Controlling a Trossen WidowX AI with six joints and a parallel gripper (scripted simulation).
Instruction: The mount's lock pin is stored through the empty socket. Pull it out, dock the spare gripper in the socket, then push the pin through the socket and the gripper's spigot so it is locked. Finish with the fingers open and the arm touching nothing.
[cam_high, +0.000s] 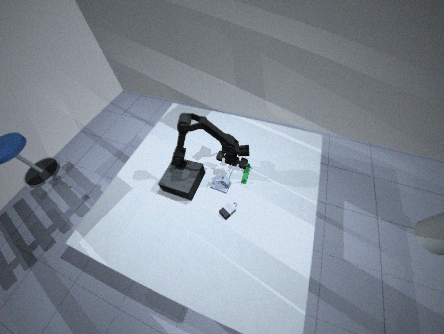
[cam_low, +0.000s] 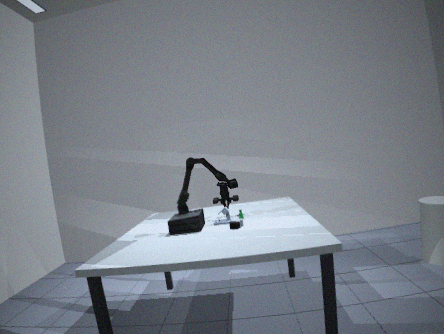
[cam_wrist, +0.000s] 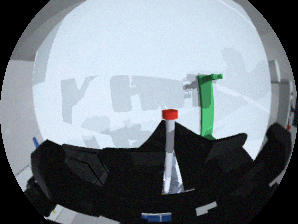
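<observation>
My gripper (cam_high: 231, 165) (cam_low: 227, 204) (cam_wrist: 166, 123) is shut on the lock pin, just above the mount. The lock pin (cam_wrist: 170, 142) has a red head and a pale shaft, which runs down between the fingers in the wrist view. The mount (cam_high: 221, 183) (cam_low: 221, 221) is pale, with a flat base and a raised sloping part. Whether the pin's tip is clear of the socket cannot be told. The spare gripper (cam_high: 228, 210) (cam_low: 235, 225), a small block with dark and pale parts, lies on the table apart from the mount.
A green bracket-like piece (cam_high: 246, 174) (cam_low: 240, 214) (cam_wrist: 206, 110) stands beside the mount, close to my gripper. The arm's black base box (cam_high: 182, 181) (cam_low: 186, 222) is on the mount's other side. All of these are on the white table (cam_high: 260, 250) (cam_low: 280, 240).
</observation>
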